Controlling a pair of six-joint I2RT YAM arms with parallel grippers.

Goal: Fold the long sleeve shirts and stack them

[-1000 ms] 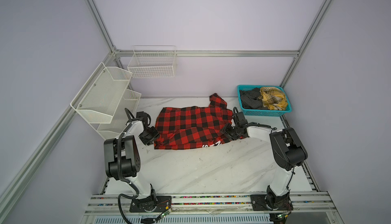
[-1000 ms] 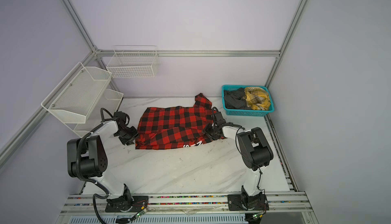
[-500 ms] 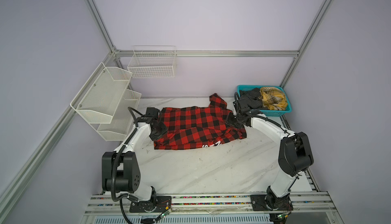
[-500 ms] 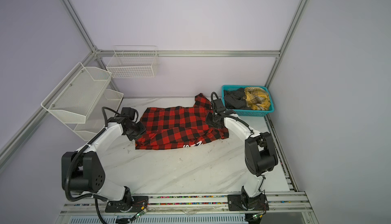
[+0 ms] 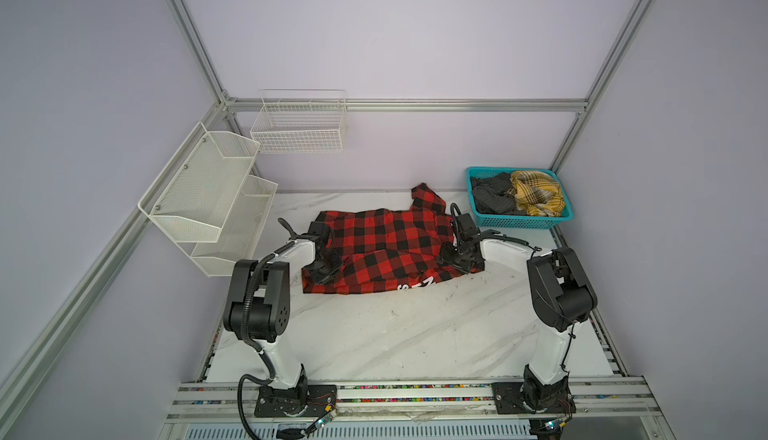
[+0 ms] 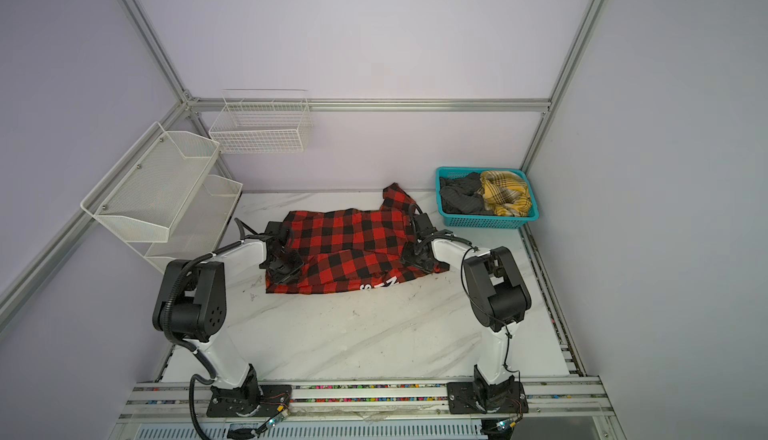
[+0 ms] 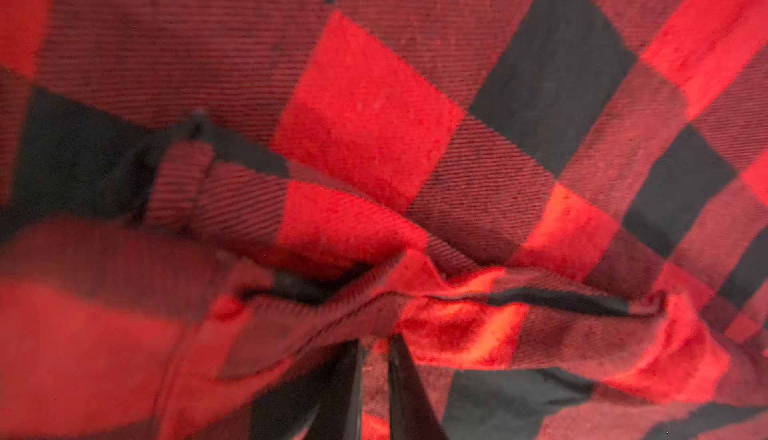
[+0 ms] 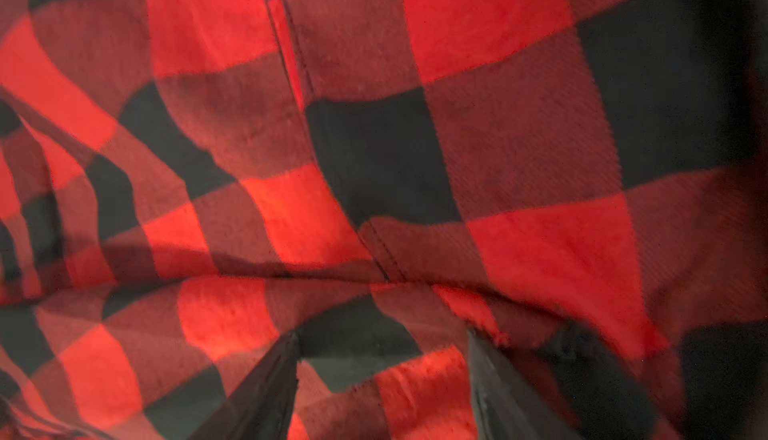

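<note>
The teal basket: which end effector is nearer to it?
Right. The right end effector is on the checked shirt, at its edge beside the teal basket; the left end effector is at the opposite edge, farther away.

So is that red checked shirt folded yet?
Only partly. The red checked shirt lies mostly spread on the table, one layer doubled over along its near side, a sleeve sticking out toward the back.
</note>
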